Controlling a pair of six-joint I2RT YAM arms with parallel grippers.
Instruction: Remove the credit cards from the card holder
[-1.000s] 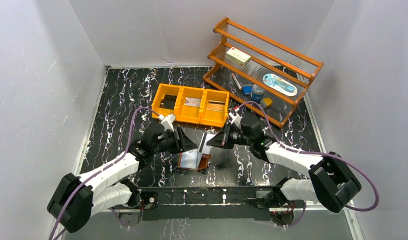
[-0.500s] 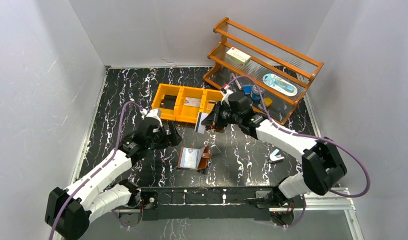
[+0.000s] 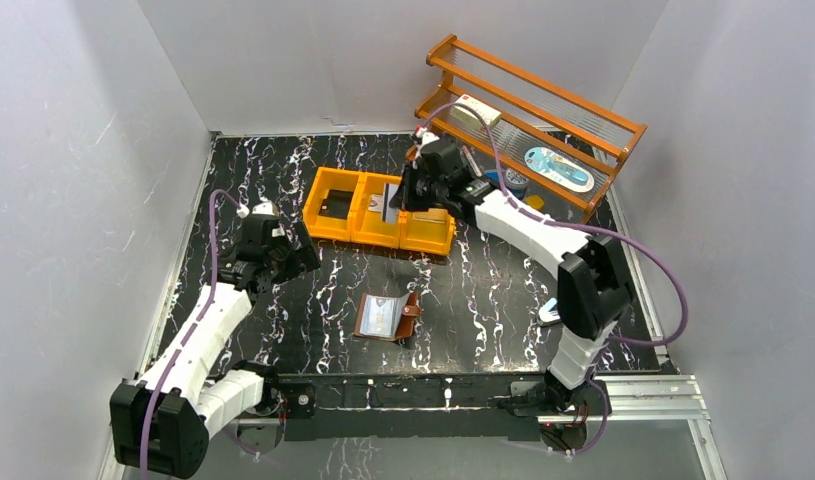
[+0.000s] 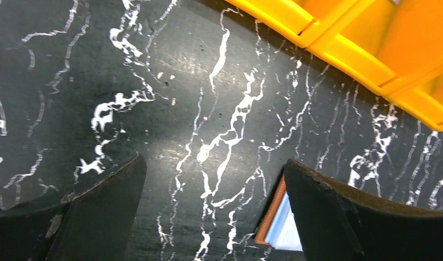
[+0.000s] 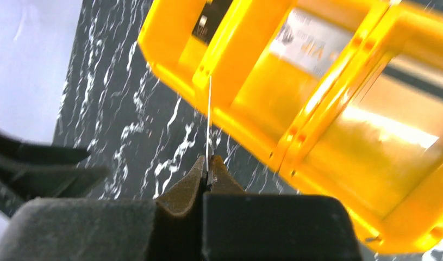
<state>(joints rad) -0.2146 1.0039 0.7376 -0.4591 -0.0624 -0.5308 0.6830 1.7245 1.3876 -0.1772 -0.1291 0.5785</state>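
The brown card holder (image 3: 388, 317) lies open on the black marbled table, its pale blue sleeves facing up. Its edge (image 4: 273, 223) peeks out beside my left gripper's right finger. My left gripper (image 3: 295, 256) (image 4: 213, 163) is open and empty, low over the table to the left of the holder. My right gripper (image 3: 393, 197) (image 5: 208, 163) is shut on a thin credit card (image 5: 208, 119), seen edge-on, over the middle of the orange bin (image 3: 333, 230) (image 5: 251, 136). A dark card (image 3: 335, 207) lies in the bin's left compartment. A silvery card (image 5: 317, 43) lies in the middle one.
A wooden rack (image 3: 543, 100) with small items stands at the back right, just behind my right arm. A white-and-blue angled piece (image 3: 549, 312) lies right of the card holder. White walls close in the table on three sides.
My left gripper opened and drew back to the left, away from the card holder. My right arm carried the card from above the holder back to the orange bin.
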